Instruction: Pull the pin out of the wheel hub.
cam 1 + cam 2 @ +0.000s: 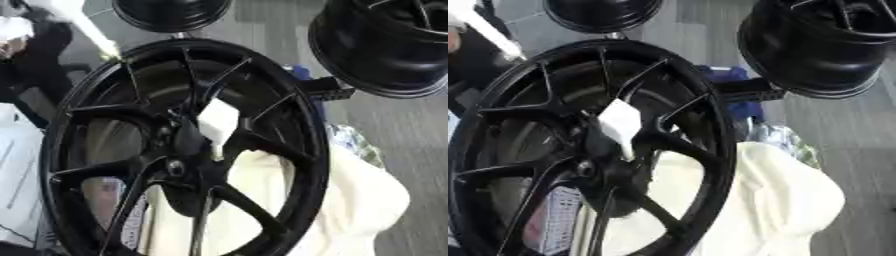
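Wheel hub (188,150) with pale pin (217,122) at centre, a hand visible at the top left.

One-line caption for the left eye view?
Large black spoked wheel fills the view, a white block at its hub, cream cloth behind; a hand visible at the top left.

Black spoked wheel (188,150), upright, fills frame | white block (219,121) at hub | cream cloth (350,200) behind | two more black wheels (385,45) beyond

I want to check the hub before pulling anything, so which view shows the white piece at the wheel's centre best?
The left eye view: the white piece sits mid-frame on the wheel. The right eye view shows it too, further left.
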